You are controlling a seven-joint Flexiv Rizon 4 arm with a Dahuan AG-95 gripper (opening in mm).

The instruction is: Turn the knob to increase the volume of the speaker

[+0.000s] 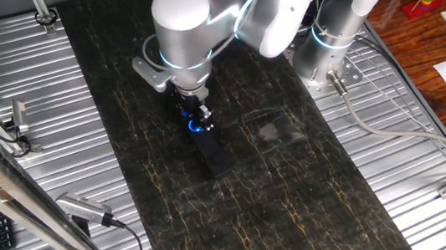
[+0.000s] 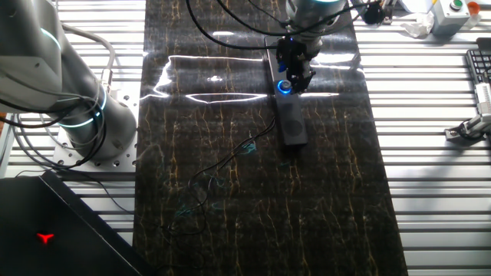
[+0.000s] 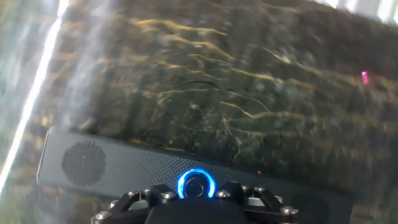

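The speaker (image 1: pixel 216 154) is a slim black bar lying flat on the dark marble-patterned mat; it also shows in the other fixed view (image 2: pixel 292 124) and the hand view (image 3: pixel 93 163). The knob (image 1: pixel 195 125), ringed in blue light, sits at the bar's middle under the arm, and shows in the other fixed view (image 2: pixel 285 87) and the hand view (image 3: pixel 196 185). My gripper (image 1: pixel 197 119) stands straight down over it. In the hand view the gripper (image 3: pixel 196 190) has a finger (image 3: pixel 160 192) on each side of the blue ring, half open above the knob. The fingertips themselves are hidden.
A thin cable (image 2: pixel 230 157) runs from the speaker across the mat. Ribbed metal table surfaces (image 1: pixel 33 95) flank the mat on both sides. A clamp (image 2: pixel 468 126) sits at the right edge.
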